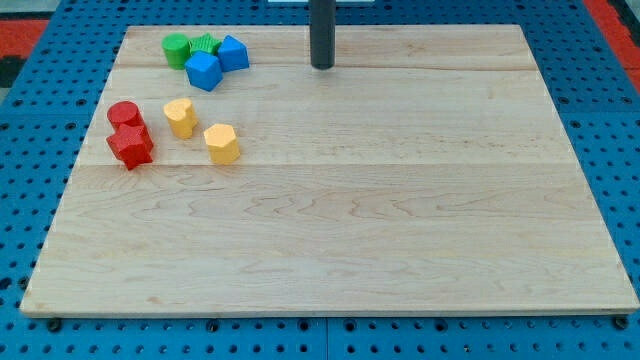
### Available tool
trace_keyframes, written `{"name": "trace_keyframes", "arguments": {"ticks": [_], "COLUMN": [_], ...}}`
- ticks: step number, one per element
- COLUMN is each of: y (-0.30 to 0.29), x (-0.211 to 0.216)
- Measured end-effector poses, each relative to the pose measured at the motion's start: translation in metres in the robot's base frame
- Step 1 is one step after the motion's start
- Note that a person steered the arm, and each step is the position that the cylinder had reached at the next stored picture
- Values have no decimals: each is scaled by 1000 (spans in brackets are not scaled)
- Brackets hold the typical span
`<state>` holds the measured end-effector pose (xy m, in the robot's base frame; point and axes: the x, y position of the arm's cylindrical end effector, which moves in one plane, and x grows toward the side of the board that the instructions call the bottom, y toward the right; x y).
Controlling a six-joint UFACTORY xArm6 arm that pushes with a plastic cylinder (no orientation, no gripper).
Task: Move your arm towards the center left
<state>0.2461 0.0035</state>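
Tip (322, 66) was moving at worktop (400, 250) top centre, right of blue blocks (203, 71); leftward move undone; no claw visible.

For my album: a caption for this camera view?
My tip at the wooden board's top, right of the blue blocks.

The visible part of the arm is a single straight rod (322, 32), cylindrical and of uniform thickness along its visible length. Colour: dark grey to near black, with a smooth, faintly glossy finish. A soft lighter band runs lengthwise down its surface. My tip (322, 66) is cut flat and blunt, the same width as the shaft. No cables, screws, seams or markings can be made out. The upper portion is cut off by the frame edge.
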Motion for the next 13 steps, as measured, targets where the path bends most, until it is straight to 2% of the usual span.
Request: {"name": "trace_keyframes", "arguments": {"ticks": [1,3,6,7,8,9,10,11,12,13], "y": [-17,-54,-57,-56,-49,-35,-25,-147,-269,-307], "x": [-51,-53,-45,-10,48,127,241,289,245,204]}}
